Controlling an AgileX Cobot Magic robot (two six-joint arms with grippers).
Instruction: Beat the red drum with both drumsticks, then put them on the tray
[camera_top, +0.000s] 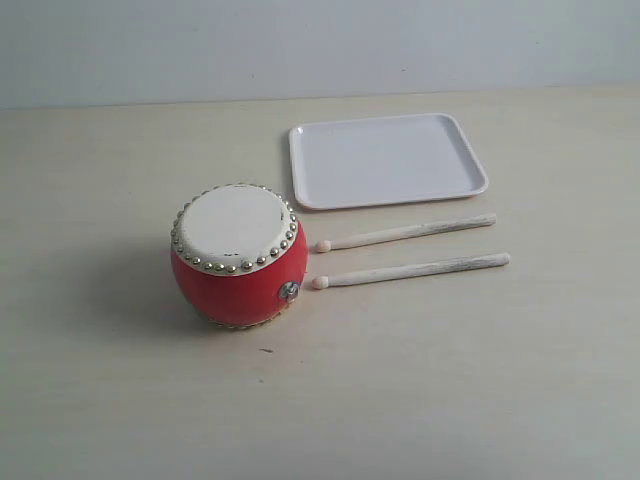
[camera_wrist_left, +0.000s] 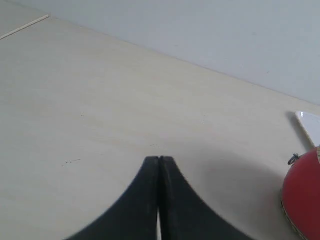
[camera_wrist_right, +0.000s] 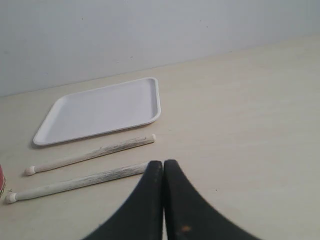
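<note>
The red drum (camera_top: 238, 255) stands upright on the table, cream skin up, left of centre in the exterior view. Two pale drumsticks lie side by side to its right, bead tips toward it: the farther drumstick (camera_top: 405, 233) and the nearer drumstick (camera_top: 410, 270). Behind them lies the white tray (camera_top: 386, 159), with nothing in it. Neither arm shows in the exterior view. My left gripper (camera_wrist_left: 159, 159) is shut and holds nothing; the drum's side (camera_wrist_left: 302, 195) is at that view's edge. My right gripper (camera_wrist_right: 163, 162) is shut and holds nothing, just in front of the nearer drumstick's butt end (camera_wrist_right: 75, 183); the tray (camera_wrist_right: 100, 110) lies beyond.
The pale wooden table (camera_top: 450, 380) runs back to a plain light wall (camera_top: 320, 45). A thin pale strip (camera_wrist_left: 25, 26) lies far off on the table in the left wrist view.
</note>
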